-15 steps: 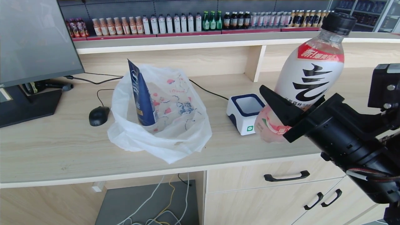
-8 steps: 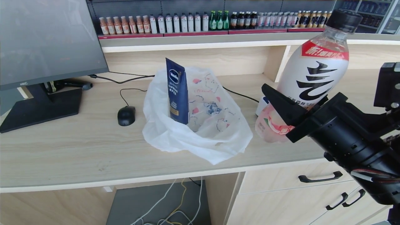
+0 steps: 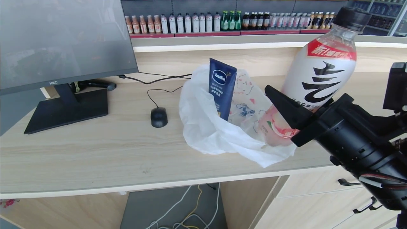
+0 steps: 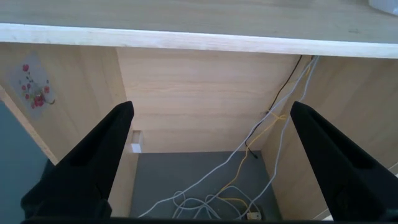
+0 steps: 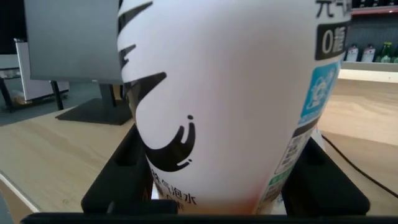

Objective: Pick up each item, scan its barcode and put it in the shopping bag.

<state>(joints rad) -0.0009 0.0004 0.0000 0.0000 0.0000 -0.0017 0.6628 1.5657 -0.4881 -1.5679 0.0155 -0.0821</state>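
A large drink bottle with a white, red and peach label and a black cap is held upright in my right gripper, which is shut on its lower body. It hangs above the counter just right of the white plastic shopping bag. A dark blue tube stands upright inside the bag. The bottle's label is close up in the right wrist view, between the black fingers. My left gripper is open below the counter edge, holding nothing.
A monitor on a black stand sits at the left of the wooden counter, with a black mouse and cables beside the bag. Shelves of bottles line the back. Drawers are under the counter at right.
The head camera has swung left, so the whole scene has shifted right; the small white scanner box is now hidden behind the bottle and bag. The bottle stays in my right gripper.
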